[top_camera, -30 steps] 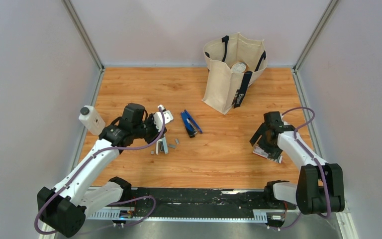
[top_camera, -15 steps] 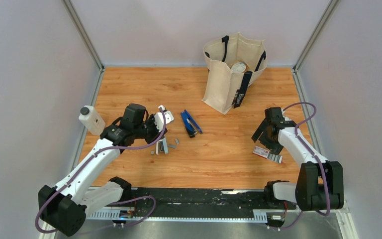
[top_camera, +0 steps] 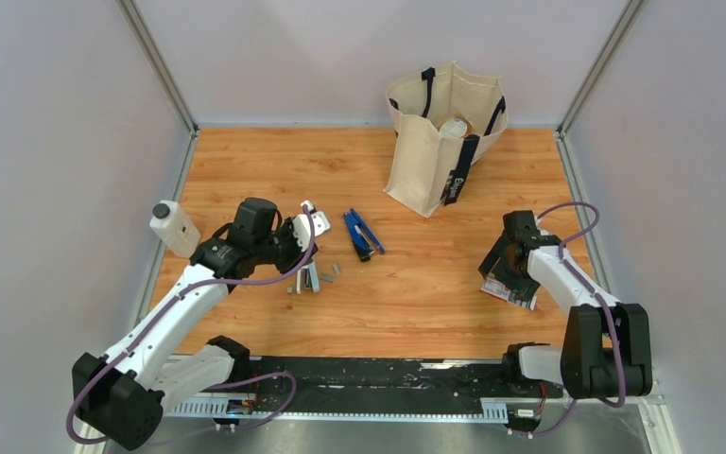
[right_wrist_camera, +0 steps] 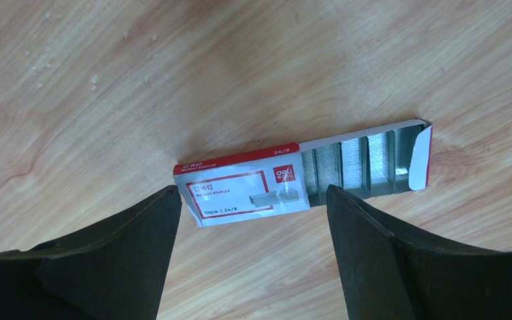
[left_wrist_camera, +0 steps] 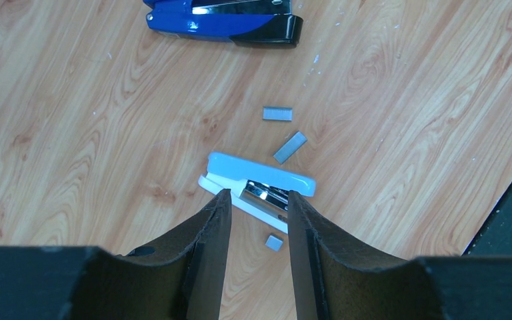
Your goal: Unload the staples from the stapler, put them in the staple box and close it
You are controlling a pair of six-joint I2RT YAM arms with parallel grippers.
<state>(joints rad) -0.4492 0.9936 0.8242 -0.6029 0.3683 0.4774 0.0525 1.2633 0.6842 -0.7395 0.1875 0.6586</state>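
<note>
Lying on the wooden table (top_camera: pixel 416 303) a little left of centre, the stapler (top_camera: pixel 363 235) is seen as a dark blue oblong with a black end, touched by neither gripper. From above its two halves appear parted in a narrow V. In the left wrist view the stapler (left_wrist_camera: pixel 223 17) is cut off by the top edge, with a bright metal strip showing along its upper side.

Just beside it, toward the left arm, a pale blue-and-white stapler (left_wrist_camera: pixel 260 190) is found, its metal magazine exposed between cap and base. Three short staple strips are scattered around that one: one (left_wrist_camera: pixel 277 113) and another (left_wrist_camera: pixel 290 147) between the two staplers, and a smaller piece (left_wrist_camera: pixel 275 242) on the near side.

The left gripper (left_wrist_camera: pixel 257 197) is held above the pale stapler, its jaws only slightly apart with bare wood visible through the gap. No contact can be made out.

Well apart, at the right side of the table, the right gripper (right_wrist_camera: pixel 252 193) is poised over a red-and-white staple box (right_wrist_camera: pixel 240 190), jaws spread wide to either side of it. The box's tray (right_wrist_camera: pixel 367 163) is slid out, and rows of staples are shown in it.

A cloth tote bag (top_camera: pixel 440 137) stands at the far side, and a white bottle (top_camera: pixel 173 227) with a black cap is placed at the left edge.
</note>
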